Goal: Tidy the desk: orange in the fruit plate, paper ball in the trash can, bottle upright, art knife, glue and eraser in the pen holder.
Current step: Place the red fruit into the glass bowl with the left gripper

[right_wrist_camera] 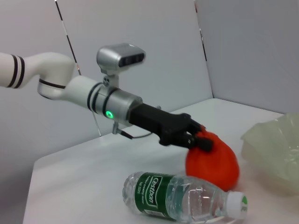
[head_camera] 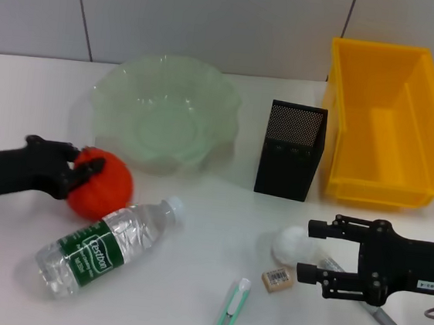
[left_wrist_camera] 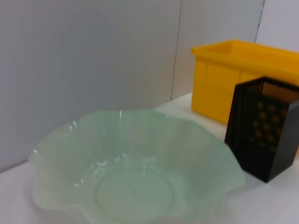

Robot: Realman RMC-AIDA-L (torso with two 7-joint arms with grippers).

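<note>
The orange [head_camera: 104, 186] sits on the worktop [head_camera: 189, 284] just in front of the fruit plate [head_camera: 164, 110], gripped by the left hand [head_camera: 79, 170]. The bottle [head_camera: 103, 246] lies on its side (cap toward the plate) just beside it. The right hand [head_camera: 315, 252] hovers open beside the paper ball [head_camera: 292, 245].

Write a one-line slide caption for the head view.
Left gripper grips the orange beside the fruit plate; right gripper open by the paper ball; bottle lying down.

A white tabletop [head_camera: 194, 230] formed the work surface. Behind it stood a pale grey panelled wall [head_camera: 209, 18], divided by thin dark vertical seams.
</note>
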